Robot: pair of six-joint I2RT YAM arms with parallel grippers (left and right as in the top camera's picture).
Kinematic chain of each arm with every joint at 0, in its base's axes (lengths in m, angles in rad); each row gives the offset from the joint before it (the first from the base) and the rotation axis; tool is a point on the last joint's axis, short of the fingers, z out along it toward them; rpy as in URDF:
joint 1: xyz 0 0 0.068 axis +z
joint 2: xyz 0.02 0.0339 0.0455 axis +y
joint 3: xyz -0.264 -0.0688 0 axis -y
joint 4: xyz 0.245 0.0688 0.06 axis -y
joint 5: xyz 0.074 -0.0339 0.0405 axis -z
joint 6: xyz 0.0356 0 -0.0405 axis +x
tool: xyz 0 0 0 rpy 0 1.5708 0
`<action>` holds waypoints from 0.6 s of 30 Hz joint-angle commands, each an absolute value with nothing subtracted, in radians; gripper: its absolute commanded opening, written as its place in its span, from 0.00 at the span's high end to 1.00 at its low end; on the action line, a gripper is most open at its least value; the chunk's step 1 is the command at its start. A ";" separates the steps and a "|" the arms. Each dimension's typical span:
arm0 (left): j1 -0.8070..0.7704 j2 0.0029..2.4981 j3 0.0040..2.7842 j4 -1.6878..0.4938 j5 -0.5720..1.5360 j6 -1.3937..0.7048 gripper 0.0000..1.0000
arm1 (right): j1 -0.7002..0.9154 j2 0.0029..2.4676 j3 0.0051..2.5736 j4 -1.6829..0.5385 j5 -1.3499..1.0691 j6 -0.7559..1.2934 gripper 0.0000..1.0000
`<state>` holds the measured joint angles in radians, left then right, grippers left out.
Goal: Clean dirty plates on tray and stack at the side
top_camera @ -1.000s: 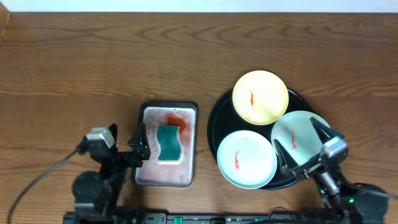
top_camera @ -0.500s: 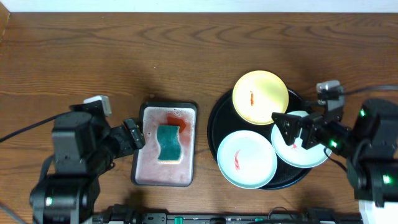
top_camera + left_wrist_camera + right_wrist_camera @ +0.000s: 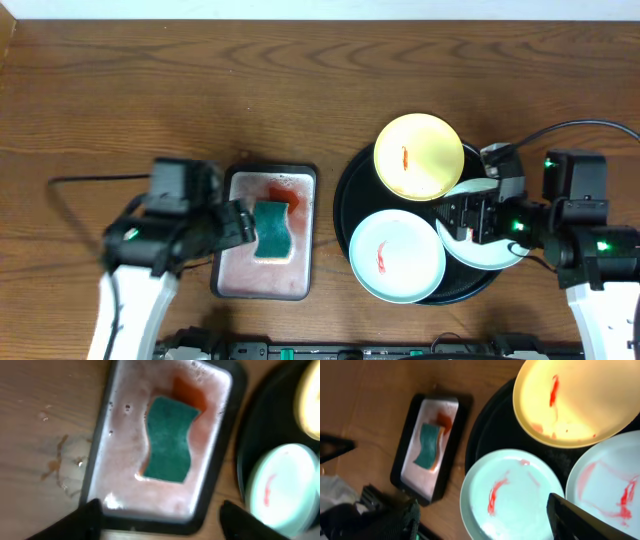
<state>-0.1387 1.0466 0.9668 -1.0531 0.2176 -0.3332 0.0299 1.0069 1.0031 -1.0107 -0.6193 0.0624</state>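
Filling view, wood-grain tabletop (image 3: 300, 90), white wall (image 3: 320, 8) beyond

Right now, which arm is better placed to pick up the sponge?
Left. The left gripper hangs over the small grey tray with jaws open, and the sponge sits between them in its wrist view. The right gripper is over the plates on the black tray.

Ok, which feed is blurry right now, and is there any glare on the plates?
Left wrist: blurred throughout, the teal sponge has soft edges. Right wrist: fairly sharp, but the yellow plate is washed out toward its middle. Overhead: evenly lit and crisp, no strong glare on the black tray.
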 commanded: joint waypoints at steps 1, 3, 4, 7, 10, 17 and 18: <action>-0.234 1.147 0.878 -0.953 0.162 -0.398 0.34 | 0.089 1.005 1.018 -1.022 -0.564 0.036 0.25; -0.293 1.215 0.854 -0.878 0.141 -0.411 0.39 | 0.121 1.005 1.018 -1.021 -0.542 0.036 0.27; -0.336 1.271 0.853 -0.846 0.078 -0.432 0.39 | 0.139 1.005 1.018 -1.016 -0.526 0.036 0.28; -0.400 1.384 0.853 -0.797 -0.075 -0.482 0.39 | 0.163 1.005 1.018 -1.006 -0.513 0.038 0.28; -0.413 1.500 0.853 -0.741 -0.120 -0.551 0.45 | 0.167 1.005 1.018 -1.007 -0.513 0.049 0.29; -0.411 1.731 0.853 -0.573 0.089 -0.514 0.86 | 0.167 1.005 1.018 -1.014 -0.513 0.067 0.31; -0.408 1.739 0.853 -0.573 0.095 -0.514 0.92 | 0.167 1.005 1.018 -1.019 -0.512 0.072 0.31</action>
